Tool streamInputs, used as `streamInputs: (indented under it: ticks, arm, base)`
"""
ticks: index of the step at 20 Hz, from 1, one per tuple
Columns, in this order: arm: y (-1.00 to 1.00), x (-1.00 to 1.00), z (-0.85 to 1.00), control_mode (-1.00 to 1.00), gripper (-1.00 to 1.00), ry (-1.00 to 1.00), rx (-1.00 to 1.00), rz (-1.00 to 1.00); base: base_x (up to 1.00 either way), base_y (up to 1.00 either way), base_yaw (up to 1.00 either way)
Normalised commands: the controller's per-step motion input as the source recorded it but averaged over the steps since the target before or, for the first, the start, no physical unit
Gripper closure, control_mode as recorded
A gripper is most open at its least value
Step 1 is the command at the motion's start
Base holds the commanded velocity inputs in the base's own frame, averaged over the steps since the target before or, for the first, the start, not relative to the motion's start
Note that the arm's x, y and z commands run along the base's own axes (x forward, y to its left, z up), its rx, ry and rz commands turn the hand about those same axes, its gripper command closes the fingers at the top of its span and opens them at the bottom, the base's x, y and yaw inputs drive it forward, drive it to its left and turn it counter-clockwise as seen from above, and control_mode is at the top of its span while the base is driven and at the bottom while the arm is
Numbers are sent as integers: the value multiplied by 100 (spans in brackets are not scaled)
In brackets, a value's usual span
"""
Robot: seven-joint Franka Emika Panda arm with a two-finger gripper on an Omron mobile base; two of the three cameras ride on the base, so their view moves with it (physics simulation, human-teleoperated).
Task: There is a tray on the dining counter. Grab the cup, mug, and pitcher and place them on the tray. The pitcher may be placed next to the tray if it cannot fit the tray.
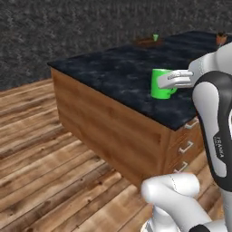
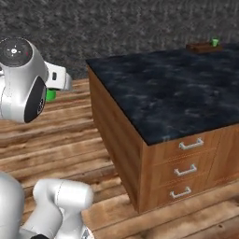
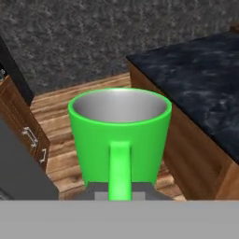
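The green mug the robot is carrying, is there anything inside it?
The mug looks empty: the hand view looks down past its rim at a plain pale grey inner wall. The very bottom is covered by the near wall, so it cannot be seen. The gripper holds it at the handle.

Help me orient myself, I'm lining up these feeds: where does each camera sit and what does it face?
Left base view: behind the arm's left, facing the dining counter; arm at right, claw holding the mug.
Right base view: behind its right; arm at left.
Hand view: on the hand, facing the mug.
The base views share the counter and the far tray.
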Motion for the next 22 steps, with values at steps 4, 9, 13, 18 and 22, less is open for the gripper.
streamInputs:
  ticks: [4,9,13,18,22]
  arm:
    - [0,0,0,100,100,0,0,0]
    - [0,0,0,100,100,0,0,0]
    - [0,0,0,100,100,0,0,0]
    - [0,0,0,100,100,0,0,0]
    - [0,0,0,100,100,0,0,0]
  base:
    - [100,0,38]
    - [100,0,29]
    - [100,0,26]
    - [100,0,27]
    - [100,0,22]
